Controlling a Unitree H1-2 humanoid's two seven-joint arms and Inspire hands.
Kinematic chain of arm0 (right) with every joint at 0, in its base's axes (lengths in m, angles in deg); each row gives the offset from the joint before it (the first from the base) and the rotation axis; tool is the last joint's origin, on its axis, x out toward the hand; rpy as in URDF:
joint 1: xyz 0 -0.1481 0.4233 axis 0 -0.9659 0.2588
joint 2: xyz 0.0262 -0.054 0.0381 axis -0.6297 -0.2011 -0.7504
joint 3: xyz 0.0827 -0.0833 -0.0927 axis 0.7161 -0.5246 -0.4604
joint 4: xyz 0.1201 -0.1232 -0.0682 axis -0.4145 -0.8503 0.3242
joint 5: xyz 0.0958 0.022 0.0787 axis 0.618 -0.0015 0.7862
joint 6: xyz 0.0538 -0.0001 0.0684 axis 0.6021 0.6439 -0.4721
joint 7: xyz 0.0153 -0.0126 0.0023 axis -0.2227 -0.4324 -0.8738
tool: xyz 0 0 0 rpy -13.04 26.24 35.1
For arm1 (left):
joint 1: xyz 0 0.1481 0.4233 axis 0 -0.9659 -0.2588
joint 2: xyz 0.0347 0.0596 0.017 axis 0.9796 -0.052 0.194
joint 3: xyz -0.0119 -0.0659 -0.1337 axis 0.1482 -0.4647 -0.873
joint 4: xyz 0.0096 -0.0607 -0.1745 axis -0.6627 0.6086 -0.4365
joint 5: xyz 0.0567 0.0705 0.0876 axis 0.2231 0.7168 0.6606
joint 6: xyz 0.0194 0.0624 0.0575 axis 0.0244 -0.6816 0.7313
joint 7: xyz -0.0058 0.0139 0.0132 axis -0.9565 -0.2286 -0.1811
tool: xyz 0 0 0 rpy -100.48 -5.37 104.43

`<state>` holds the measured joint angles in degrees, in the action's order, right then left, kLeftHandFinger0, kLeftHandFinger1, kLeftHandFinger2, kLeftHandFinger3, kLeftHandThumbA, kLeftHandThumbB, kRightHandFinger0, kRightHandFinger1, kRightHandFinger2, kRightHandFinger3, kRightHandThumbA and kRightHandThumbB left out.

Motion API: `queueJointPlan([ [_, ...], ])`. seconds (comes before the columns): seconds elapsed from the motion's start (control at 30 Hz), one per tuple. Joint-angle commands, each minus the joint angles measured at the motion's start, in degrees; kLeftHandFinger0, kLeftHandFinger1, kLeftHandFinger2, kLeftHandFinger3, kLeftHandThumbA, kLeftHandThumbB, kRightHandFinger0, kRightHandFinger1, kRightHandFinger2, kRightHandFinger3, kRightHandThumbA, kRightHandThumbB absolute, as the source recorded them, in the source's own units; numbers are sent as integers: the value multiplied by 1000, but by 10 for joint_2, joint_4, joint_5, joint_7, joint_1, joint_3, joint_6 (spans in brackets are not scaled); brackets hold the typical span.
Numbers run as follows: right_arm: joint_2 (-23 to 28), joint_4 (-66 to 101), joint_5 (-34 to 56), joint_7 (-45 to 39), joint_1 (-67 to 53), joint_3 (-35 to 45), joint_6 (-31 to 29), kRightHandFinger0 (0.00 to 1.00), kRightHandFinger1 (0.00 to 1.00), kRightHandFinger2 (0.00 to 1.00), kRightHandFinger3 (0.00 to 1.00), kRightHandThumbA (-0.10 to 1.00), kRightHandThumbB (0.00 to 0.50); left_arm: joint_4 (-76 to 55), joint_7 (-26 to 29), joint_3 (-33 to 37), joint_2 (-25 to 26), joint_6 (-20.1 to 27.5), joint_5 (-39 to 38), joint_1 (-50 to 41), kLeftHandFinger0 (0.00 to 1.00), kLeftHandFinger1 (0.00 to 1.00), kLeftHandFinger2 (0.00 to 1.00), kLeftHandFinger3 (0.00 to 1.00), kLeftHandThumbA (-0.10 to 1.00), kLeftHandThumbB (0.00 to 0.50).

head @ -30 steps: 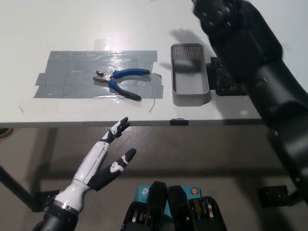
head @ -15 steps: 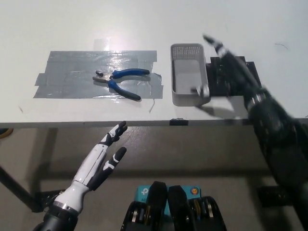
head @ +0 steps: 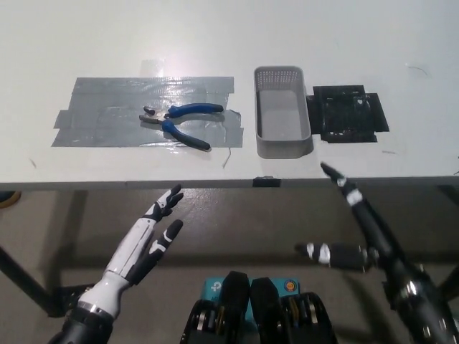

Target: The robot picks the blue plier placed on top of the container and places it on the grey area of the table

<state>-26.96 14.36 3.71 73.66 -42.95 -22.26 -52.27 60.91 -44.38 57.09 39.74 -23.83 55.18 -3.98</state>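
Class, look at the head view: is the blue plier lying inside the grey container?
No. The blue plier lies on the grey taped area of the table, to the left of the grey container, which holds nothing.

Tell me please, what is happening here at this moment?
Nothing is being handled right now. The blue plier lies with its handles spread on the grey area of the table, beside the grey container, which looks empty. A black patch lies to its other side. The white left hand and the black right hand are both open, below the table's front edge.
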Motion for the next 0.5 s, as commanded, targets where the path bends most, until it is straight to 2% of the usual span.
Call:
queueJointPlan([
  [0.0, -49, 95, 166, 13, -84, 25, -154, 1000, 1000, 1000, 1000, 976, 234, -30, 34, -44, -3, 9, -25, -14, 1000, 1000, 1000, 1000, 1000, 87],
  [0.07, -49, 57, 131, 12, -93, 22, -157, 1000, 1000, 1000, 1000, 1000, 246, -41, 28, -49, -3, 2, -27, -26, 1000, 1000, 1000, 1000, 1000, 92],
  [0.17, -46, 17, 155, -8, -94, 36, -153, 1000, 1000, 1000, 1000, 939, 242, -49, 29, -55, -9, 0, -21, -30, 1000, 1000, 1000, 1000, 1000, 94],
  [0.23, -51, -2, 187, -21, -89, 48, -136, 1000, 1000, 1000, 1000, 952, 281, -53, 28, -59, -12, 1, -19, -32, 1000, 1000, 1000, 1000, 1000, 94],
  [0.27, -51, -4, 189, -24, -88, 49, -136, 1000, 1000, 1000, 1000, 954, 281, -53, 28, -60, -14, 1, -18, -33, 1000, 1000, 1000, 1000, 1000, 93],
  [0.33, -58, -9, 214, -35, -86, 54, -114, 1000, 1000, 1000, 1000, 970, 238, -56, 24, -65, -12, 0, -21, -34, 1000, 1000, 1000, 1000, 1000, 88],
  [0.47, -61, -14, 232, -47, -86, 58, -101, 1000, 1000, 1000, 1000, 976, 214, -59, 23, -68, -13, 4, -19, -36, 1000, 1000, 1000, 1000, 1000, 94],
])
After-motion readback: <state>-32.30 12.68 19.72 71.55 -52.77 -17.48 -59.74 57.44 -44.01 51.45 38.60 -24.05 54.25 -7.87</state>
